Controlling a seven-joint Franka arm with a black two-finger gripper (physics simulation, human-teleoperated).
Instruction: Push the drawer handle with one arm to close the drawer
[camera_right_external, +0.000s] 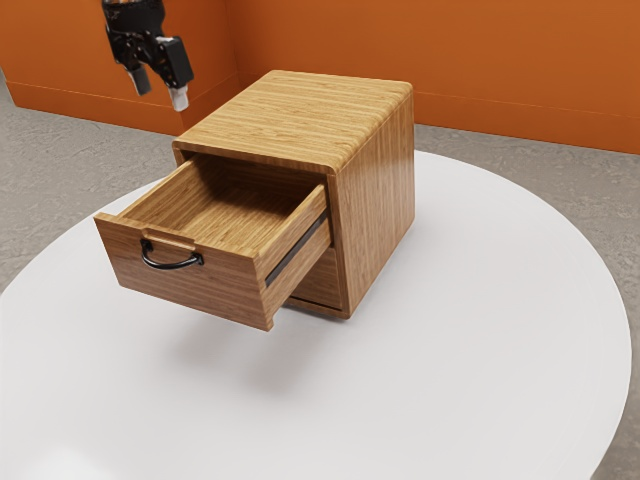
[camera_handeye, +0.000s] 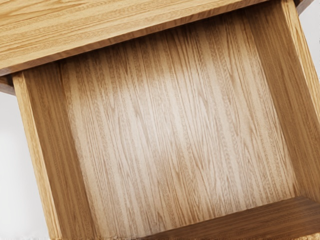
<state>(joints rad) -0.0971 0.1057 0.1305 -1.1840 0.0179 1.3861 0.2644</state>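
My black gripper (camera_right_external: 160, 92) hangs at the upper left of the exterior view, above the cabinet's height, its two grey-tipped fingers apart with nothing between them. Below it, the wooden drawer (camera_right_external: 185, 275) stands well out of the wooden cabinet (camera_right_external: 375, 190). A curved black handle (camera_right_external: 172, 262) is fixed to the drawer's front face, and the gripper does not touch it. In the wrist view, the bare drawer floor (camera_handeye: 175, 135) lies beneath my hand, beside the cabinet's top (camera_handeye: 100, 25).
The cabinet rests on a round white table (camera_right_external: 470, 370). Behind the table rises an orange wall (camera_right_external: 510, 70), with grey floor (camera_right_external: 70, 150) around. Under the pulled-out drawer, a shadow falls on the tabletop.
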